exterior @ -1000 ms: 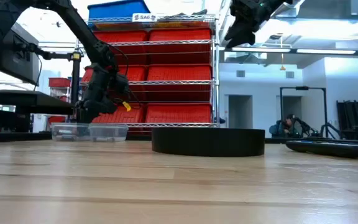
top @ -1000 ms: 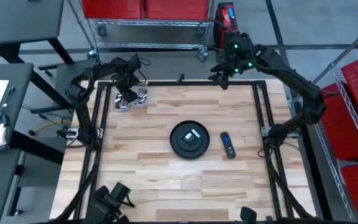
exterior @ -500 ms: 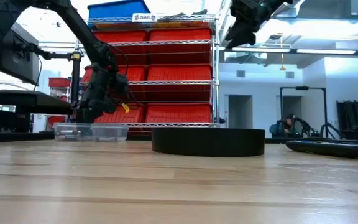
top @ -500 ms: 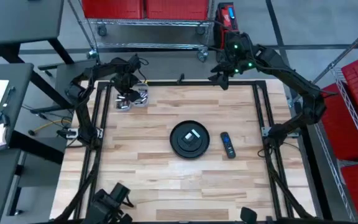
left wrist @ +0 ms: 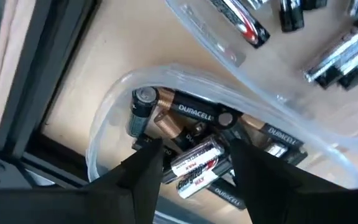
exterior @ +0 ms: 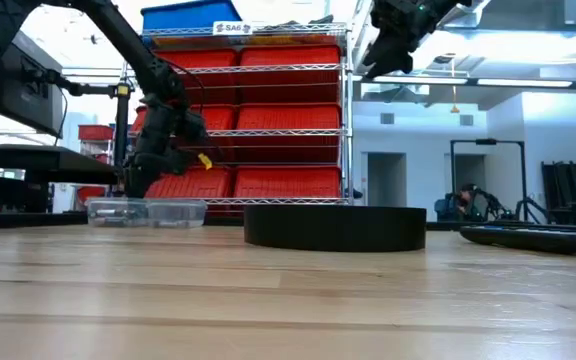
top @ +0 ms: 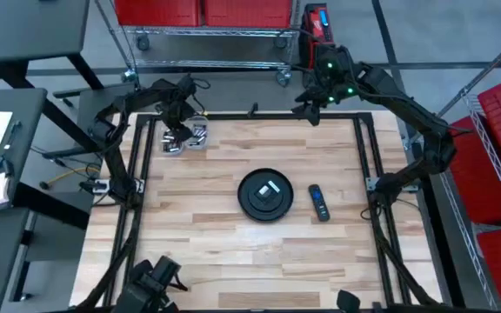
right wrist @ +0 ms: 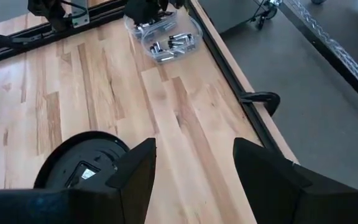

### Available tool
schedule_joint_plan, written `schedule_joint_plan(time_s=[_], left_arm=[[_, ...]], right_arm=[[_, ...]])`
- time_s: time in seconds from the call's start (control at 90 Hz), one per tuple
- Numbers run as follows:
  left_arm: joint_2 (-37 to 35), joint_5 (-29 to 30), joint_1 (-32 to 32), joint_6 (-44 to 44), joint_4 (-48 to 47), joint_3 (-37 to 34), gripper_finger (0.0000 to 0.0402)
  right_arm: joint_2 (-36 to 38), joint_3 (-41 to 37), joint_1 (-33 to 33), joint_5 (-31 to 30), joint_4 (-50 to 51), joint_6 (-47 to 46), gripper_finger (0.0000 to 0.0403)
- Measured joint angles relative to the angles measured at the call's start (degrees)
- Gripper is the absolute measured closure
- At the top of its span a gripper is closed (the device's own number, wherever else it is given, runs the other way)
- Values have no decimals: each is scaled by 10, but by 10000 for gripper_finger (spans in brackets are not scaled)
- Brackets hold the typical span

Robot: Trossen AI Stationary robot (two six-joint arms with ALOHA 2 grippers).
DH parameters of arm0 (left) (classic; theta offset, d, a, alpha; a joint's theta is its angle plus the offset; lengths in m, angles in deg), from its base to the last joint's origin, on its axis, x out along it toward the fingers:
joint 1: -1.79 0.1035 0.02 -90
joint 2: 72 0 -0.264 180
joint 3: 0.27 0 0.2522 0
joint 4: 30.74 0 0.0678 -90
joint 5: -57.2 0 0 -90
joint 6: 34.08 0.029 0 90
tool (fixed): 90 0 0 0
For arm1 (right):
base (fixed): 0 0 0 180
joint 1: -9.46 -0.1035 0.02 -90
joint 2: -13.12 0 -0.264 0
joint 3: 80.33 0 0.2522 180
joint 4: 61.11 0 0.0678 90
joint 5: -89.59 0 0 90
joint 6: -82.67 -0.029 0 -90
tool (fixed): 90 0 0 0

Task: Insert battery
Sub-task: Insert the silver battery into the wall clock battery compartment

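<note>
A clear plastic container of batteries stands at the table's far left. My left gripper reaches down into one compartment and is open above a silver battery, which lies above several black-and-copper batteries. In the low view, my left gripper stands just above the container. A black round device lies at mid-table with a dark remote to its right. My right gripper hangs open, high above the far edge, holding nothing. My left gripper has the silver battery below its two open fingers. The fingers come from above and point down into the container. The battery lies slanted across the gap, one end toward each finger.
The container's other compartment holds more loose batteries. A black frame rail runs close beside the container. Bare wood lies between the container and the round device. Red bins on a wire shelf stand beyond the far edge.
My left gripper dipped into the container, then rose a little. The container shifted slightly along the table as the gripper went down.
</note>
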Motion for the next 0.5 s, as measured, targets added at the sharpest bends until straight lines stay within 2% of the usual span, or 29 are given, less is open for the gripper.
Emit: schedule_joint_plan(time_s=[0.189,0.5], left_arm=[[0,21,0,54,5,-9,233],[0,36,0,59,16,-46,233]], right_arm=[[0,0,-6,0,3,0,198],[0,0,-10,0,2,0,198]])
